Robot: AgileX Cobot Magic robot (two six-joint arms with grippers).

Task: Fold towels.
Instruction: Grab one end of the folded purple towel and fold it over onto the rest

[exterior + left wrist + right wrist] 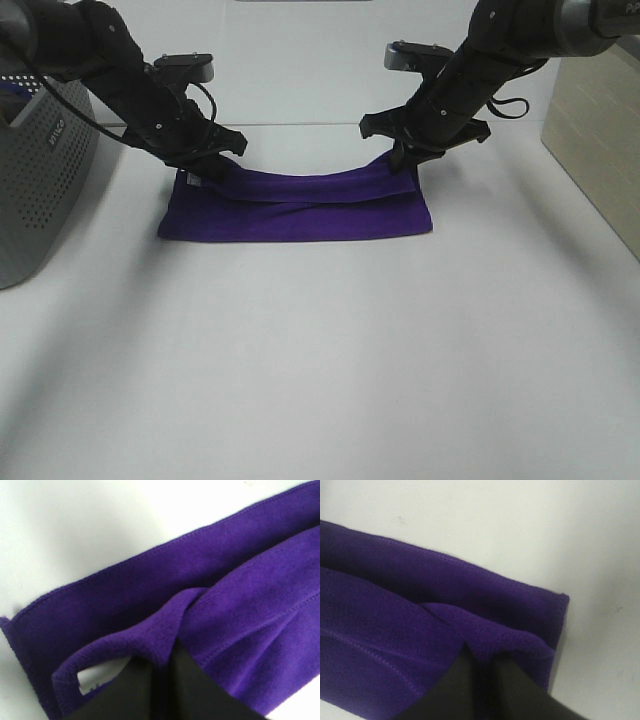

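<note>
Half-folded deep purple soft cloth towel (300, 215) lay on white table (320, 360), near grey perforated basket (40, 180). Left gripper (207, 172) and right gripper (405, 160) each clamped tight on its upper edge, seemingly raised slightly.

No word, brand or number can be read with certainty. The grey perforated plastic basket (40, 200), at about nine o'clock in the exterior high view, carries a short pale printed marking (52, 130) running vertically on its wall near the upper rim. It looks like a few letters, but they are too small and blurred to spell out. In the left wrist view a small white fabric tag (95, 677) peeks from under the folded-over edge of the deep purple cloth towel (225, 605). Faint dark specks show on it, but nothing legible.
</note>
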